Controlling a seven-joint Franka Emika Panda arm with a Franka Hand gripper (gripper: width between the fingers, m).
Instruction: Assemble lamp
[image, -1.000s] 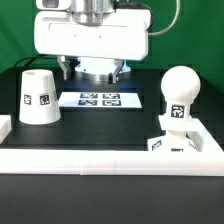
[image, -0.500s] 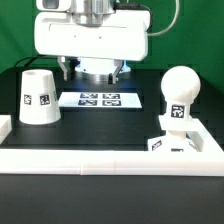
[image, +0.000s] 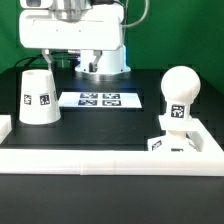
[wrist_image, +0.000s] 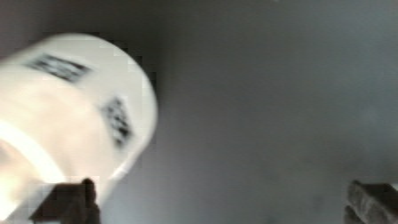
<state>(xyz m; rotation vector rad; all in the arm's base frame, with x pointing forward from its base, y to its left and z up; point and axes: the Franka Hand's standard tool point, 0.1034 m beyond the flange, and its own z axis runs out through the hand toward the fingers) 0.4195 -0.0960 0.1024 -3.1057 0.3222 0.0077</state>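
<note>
The white cone-shaped shade stands on the black table at the exterior view's left. The ball-shaped bulb sits on the square base at the exterior view's right. My gripper hangs under the arm's white body, behind and above the shade. In the wrist view the gripper is open and empty, its dark fingertips far apart. The shade shows there blurred, beside one fingertip and outside the gap.
The marker board lies flat on the table between the shade and the base. A white rail runs along the table's front edge, with a raised white block at the exterior view's left.
The arm's white body and gripper have moved toward the exterior view's left, closer to the shade. Shade, bulb and base have not moved.
</note>
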